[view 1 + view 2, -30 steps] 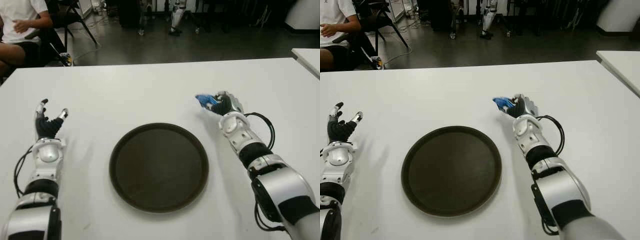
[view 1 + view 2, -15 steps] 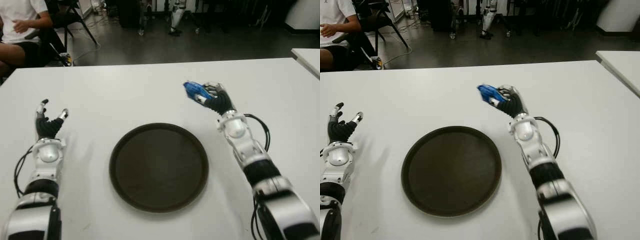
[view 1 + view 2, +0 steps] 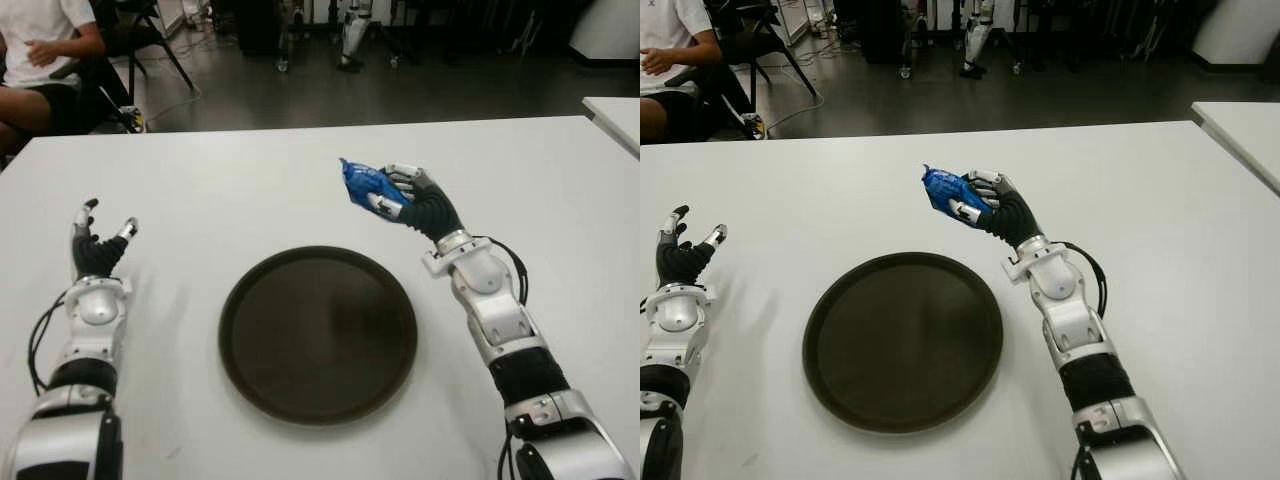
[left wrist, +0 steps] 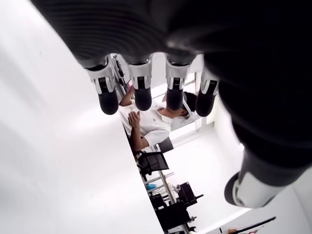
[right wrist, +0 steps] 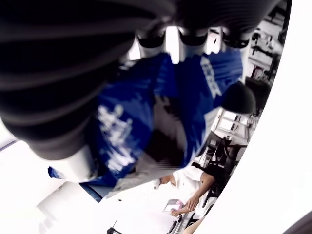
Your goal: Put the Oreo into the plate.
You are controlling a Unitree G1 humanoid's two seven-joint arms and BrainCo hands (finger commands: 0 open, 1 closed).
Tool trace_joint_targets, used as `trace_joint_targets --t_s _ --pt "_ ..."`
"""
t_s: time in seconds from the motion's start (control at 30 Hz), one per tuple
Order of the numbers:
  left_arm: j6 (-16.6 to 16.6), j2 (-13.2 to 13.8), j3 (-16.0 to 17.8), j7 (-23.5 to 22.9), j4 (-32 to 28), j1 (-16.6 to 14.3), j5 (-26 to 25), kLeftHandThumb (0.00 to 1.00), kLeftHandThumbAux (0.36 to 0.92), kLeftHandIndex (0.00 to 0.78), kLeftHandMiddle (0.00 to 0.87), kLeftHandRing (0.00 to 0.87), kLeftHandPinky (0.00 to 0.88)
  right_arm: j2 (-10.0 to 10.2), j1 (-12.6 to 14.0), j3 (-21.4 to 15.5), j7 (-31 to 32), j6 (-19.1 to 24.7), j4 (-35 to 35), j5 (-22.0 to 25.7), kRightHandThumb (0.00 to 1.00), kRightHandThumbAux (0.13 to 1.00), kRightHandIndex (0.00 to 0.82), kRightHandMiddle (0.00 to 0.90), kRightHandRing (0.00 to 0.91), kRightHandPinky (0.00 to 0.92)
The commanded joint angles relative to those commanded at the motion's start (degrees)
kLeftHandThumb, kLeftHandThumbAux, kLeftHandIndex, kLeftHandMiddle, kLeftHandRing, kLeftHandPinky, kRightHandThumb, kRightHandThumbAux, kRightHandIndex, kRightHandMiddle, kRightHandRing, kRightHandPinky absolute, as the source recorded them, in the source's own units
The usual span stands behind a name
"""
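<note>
White table (image 3: pixel 250 180) is seen with the Oreo (image 3: pixel 362 183) clamped in the right hand (image 3: pixel 415 205), raised at 1 o'clock of the empty plate (image 3: pixel 318 335); placing is left, while the left hand (image 3: pixel 97 250) is kept open at 9 o'clock.

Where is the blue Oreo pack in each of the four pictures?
Left eye view: Oreo pack in the right hand, raised beyond the plate's far right rim.
Right eye view: same, pack nearer the picture's middle.
Left wrist view: not in it.
Right wrist view: fills the middle, gripped by fingers.
Shared landmark: the white table.
</note>
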Motion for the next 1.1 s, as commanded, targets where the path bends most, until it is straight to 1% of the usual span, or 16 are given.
trace_joint_targets --t_s 0.1,0.33,0.5,0.63,0.7,0.77,0.87,1.0,1.1 --pt "-0.2 0.0 0.1 -0.1 0.2 -0.1 -0.1 0.000 0.661 0.000 0.000 0.000 0.000 0.0 -0.3 -0.1 0.4 0.0 0.6 -0.1 0.707 0.713 0.441 0.831 0.826 0.817" --pt "-0.5 -0.1 0.4 -0.6 0.6 -0.3 -0.7 0.000 0.663 0.000 0.000 0.000 0.000 0.0 -1.5 0.0 1.0 -1.6 3.5 -0.8 0.706 0.714 0.441 0.834 0.827 0.822" --pt "-1.2 -0.6 0.9 -1.1 0.4 -0.3 -1.5 0.000 0.679 0.000 0.000 0.000 0.000 1.4 -2.9 0.8 0.7 -4.2 8.5 -1.9 0.703 0.716 0.440 0.842 0.838 0.839" --pt "-1.6 -0.5 0.8 -1.3 0.2 -0.1 -1.5 0.000 0.686 0.000 0.000 0.000 0.000 1.9 -3.4 1.2 1.6 -5.9 10.3 -2.4 0.702 0.717 0.440 0.847 0.846 0.850" --pt "-1.7 -0.4 0.8 -1.5 0.1 -0.1 -1.4 0.000 0.696 0.000 0.000 0.000 0.000 2.9 -3.4 2.5 1.5 -7.0 11.8 -3.7 0.700 0.717 0.440 0.852 0.851 0.857" --pt "-1.8 -0.4 0.8 -1.6 0.1 -0.1 -1.4 0.000 0.703 0.000 0.000 0.000 0.000 3.3 -3.5 3.0 1.4 -7.8 12.7 -4.3 0.698 0.718 0.440 0.855 0.855 0.862" --pt "-1.9 -0.2 1.0 -1.8 0.9 -0.2 -1.6 0.000 0.709 0.000 0.000 0.000 0.000 4.1 -3.4 5.0 -0.2 -7.9 12.4 -7.1 0.699 0.718 0.439 0.857 0.859 0.871" --pt "-1.9 -0.3 1.2 -2.0 1.3 -0.5 -1.7 0.000 0.721 0.000 0.000 0.000 0.000 4.4 -2.8 6.6 -1.0 -7.9 11.9 -9.5 0.701 0.718 0.440 0.853 0.860 0.868" --pt "-2.1 -0.2 1.2 -2.1 1.5 -0.6 -1.6 0.000 0.729 0.000 0.000 0.000 0.000 4.5 -2.5 7.4 -0.8 -8.1 11.8 -10.5 0.704 0.717 0.441 0.848 0.857 0.860"
